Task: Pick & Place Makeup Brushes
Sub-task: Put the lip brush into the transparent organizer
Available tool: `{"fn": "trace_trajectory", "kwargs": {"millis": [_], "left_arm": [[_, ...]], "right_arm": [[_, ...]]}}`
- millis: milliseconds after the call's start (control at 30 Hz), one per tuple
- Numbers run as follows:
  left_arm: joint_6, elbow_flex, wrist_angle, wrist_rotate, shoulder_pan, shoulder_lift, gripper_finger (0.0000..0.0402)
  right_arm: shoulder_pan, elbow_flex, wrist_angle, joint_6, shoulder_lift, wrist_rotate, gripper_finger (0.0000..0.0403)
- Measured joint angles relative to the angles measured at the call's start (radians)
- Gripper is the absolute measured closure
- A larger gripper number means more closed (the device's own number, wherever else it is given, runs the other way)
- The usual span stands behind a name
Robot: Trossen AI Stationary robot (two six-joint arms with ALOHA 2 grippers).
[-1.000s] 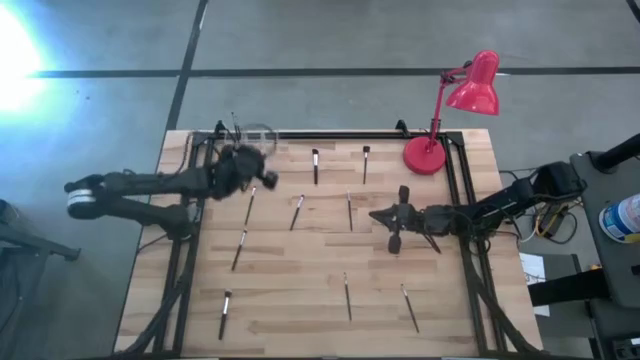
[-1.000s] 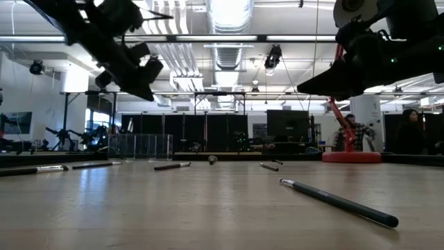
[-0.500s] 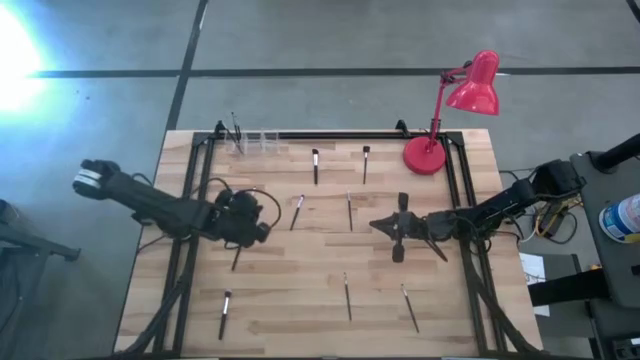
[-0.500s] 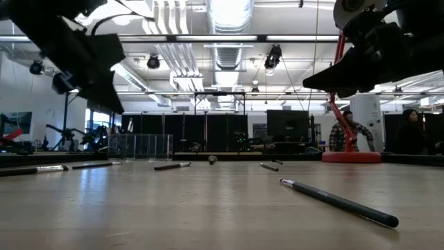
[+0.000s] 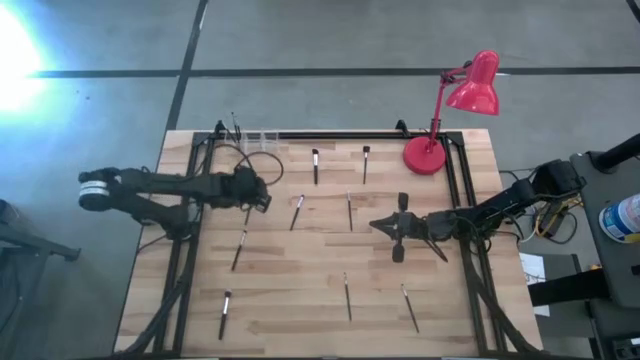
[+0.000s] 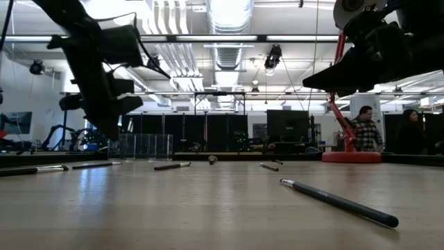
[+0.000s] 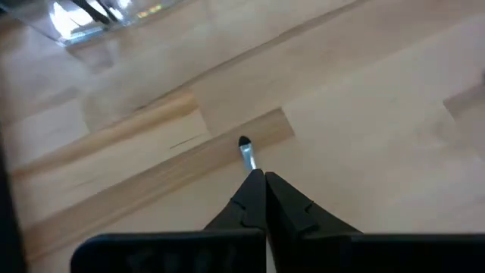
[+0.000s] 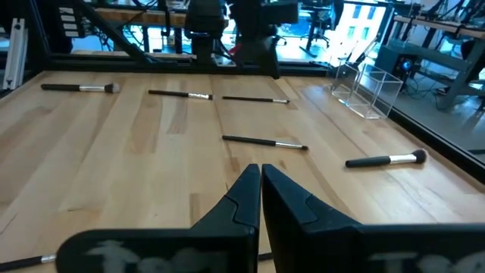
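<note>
Left tool (image 5: pixel 262 193) swung back, pinched above a slim brush (image 7: pixel 246 152).

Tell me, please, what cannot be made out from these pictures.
- Left wrist view: only the tip and ferrule of the brush show. The shut left end effector hides its handle.
- High view: what stands in the clear holder is too small to count.
- Low view: the far brushes are too small and too foreshortened to tell apart.
</note>
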State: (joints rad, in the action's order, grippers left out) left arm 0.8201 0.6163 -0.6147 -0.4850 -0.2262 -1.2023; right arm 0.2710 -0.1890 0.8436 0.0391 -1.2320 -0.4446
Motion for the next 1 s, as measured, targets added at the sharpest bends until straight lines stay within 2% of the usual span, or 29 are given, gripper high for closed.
{"fn": "trace_trajectory", "kwargs": {"millis": [133,367,567,867,1000], "left_arm": [[-0.058,0.000,0.049,0.059,-0.076,-0.023,0.0372],[-0.086,-0.018,0.072,0.057,-0.130,-0.092,0.0323],[-0.105,-0.068,0.201,0.091,-0.146,-0.120,0.0319],[-0.122,-0.109,0.303,0.101,-0.155,-0.145,0.0319],[-0.138,-0.115,0.313,0.105,-0.165,-0.148,0.0336]], "right_arm": [[0.000,0.000,-0.001,0.007,0.000,0.000,0.0394],[0.007,0.000,-0.002,0.014,0.000,0.001,0.0394],[0.006,0.000,-0.001,0.014,0.000,0.000,0.0394],[0.006,0.000,-0.001,0.021,0.000,0.000,0.0394],[0.006,0.000,-0.001,0.021,0.000,0.000,0.0394]]}}
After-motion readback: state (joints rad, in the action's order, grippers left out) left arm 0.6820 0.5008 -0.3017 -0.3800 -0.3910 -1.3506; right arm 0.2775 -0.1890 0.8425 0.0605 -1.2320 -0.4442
